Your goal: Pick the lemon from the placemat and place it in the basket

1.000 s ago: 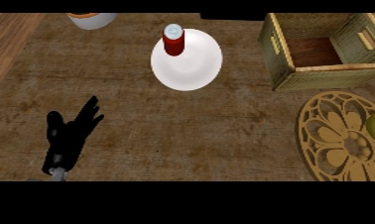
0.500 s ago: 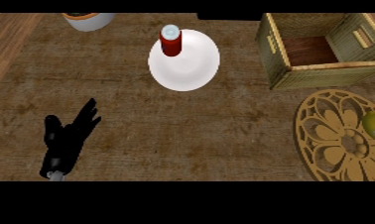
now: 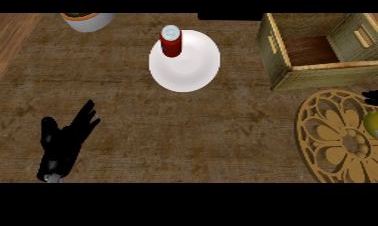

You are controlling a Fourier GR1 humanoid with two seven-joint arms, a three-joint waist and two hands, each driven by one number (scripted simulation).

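Yellow lemon (image 3: 371, 123) on round floral placemat (image 3: 336, 142); woven basket (image 3: 275, 55) beside; left hand (image 3: 65, 142) fingers spread.

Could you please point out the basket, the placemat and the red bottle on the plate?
basket (image 3: 279, 55): head view, its left wall.
placemat (image 3: 328, 135): head view, its flower pattern.
red bottle (image 3: 170, 44): head view, its body.

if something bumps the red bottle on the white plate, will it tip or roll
The red bottle stands upright, tall and narrow, so a bump near its cap would probably tip it. Once down, its round body would likely roll. The white plate looks smooth, so a low push may slide it.
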